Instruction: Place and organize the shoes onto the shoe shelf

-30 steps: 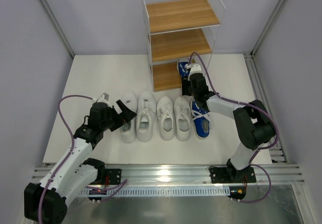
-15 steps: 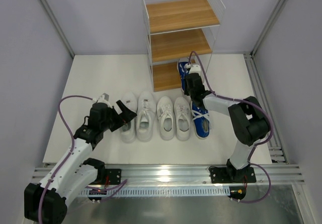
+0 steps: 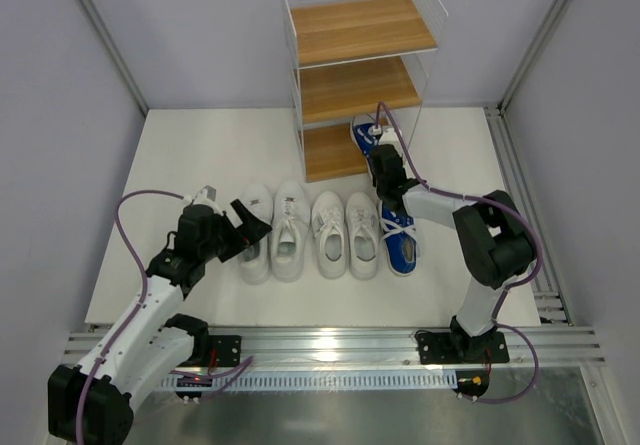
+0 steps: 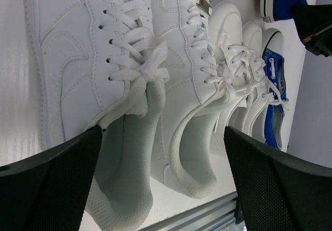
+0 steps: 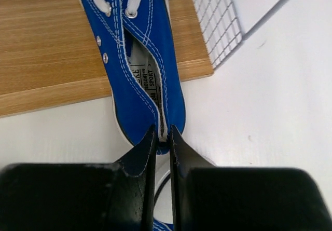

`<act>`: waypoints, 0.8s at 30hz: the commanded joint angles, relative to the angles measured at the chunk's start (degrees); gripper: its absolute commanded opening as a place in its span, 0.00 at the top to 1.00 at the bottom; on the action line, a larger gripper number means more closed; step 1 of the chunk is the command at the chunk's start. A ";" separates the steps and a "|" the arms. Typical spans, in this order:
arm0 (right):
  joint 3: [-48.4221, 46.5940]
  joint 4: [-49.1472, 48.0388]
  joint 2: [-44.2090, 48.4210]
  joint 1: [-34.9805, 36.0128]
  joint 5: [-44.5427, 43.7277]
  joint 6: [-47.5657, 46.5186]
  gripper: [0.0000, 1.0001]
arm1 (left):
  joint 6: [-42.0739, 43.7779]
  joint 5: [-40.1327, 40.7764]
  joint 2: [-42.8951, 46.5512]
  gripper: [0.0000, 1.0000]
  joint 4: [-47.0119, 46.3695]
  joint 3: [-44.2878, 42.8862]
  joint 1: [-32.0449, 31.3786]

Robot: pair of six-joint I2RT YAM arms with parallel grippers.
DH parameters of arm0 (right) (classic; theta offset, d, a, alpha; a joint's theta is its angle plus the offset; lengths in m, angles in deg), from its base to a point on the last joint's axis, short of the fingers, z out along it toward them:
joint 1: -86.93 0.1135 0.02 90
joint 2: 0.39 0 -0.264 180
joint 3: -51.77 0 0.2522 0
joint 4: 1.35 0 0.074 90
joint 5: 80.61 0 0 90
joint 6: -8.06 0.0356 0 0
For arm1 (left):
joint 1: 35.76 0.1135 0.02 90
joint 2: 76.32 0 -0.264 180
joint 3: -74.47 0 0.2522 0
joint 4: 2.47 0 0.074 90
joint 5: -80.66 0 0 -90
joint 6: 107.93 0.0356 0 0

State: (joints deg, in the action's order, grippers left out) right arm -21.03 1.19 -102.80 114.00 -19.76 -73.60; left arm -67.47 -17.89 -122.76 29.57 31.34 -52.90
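The left gripper [image 3: 251,226] hangs low over the table [image 3: 190,155] at the left end of the shoe row, jaws spread wide and holding nothing. Just right of it, four white shoes [image 3: 291,230] stand side by side on the table, toes pointing to the back and heel openings toward the arms. In the left wrist view the black fingers [image 4: 52,189] stand on either side of the heel ends of the two leftmost shoes. Whether they touch them cannot be told.

The shelf [image 3: 360,27] stands at the back of the table, behind the right half of the row. A blue shoe [image 5: 150,59] lies with its front on the bottom board [image 5: 46,44], at the board's right end beside the wire side [image 5: 218,18]. Its heel sticks out past the board's front edge, over the table. The right gripper [image 5: 162,137] is clamped on the rim of that heel, both fingers outside the shoe, pinching the heel from left and right.

The other blue shoe [image 3: 400,243] stands on the table at the right end of the row, just beside the last white shoe. Its front is partly hidden under the right arm.
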 commanded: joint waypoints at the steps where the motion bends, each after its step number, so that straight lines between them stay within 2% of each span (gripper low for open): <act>1: -3.35 -1.52 0.55 -0.44 -9.25 -3.85 0.96 | 0.41 2.23 0.20 0.00 0.79 0.80 0.10; 10: -5.73 -1.87 -0.42 -0.53 -8.21 -6.76 0.96 | 0.67 2.58 0.82 0.00 1.58 0.63 0.10; 17: -3.27 -2.14 1.34 -0.53 0.75 -6.75 0.94 | 0.67 2.67 0.47 0.00 1.41 0.80 0.10; 21: -3.36 -1.43 0.64 -0.53 4.62 -6.93 0.86 | 0.50 2.32 0.20 0.00 0.88 0.89 0.10; 22: -3.53 -1.08 0.46 -0.53 4.36 -6.76 0.75 | 0.50 2.32 0.20 0.00 0.88 0.89 0.10; 24: -3.62 -0.91 0.28 -0.53 3.75 -6.67 0.68 | 0.50 2.40 0.38 0.00 1.05 0.71 0.18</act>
State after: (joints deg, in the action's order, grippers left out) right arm -23.59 3.16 -103.41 113.54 -17.79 -80.12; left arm -67.45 -17.72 -122.54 29.77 31.41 -52.90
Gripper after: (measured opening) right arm 0.286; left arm 0.995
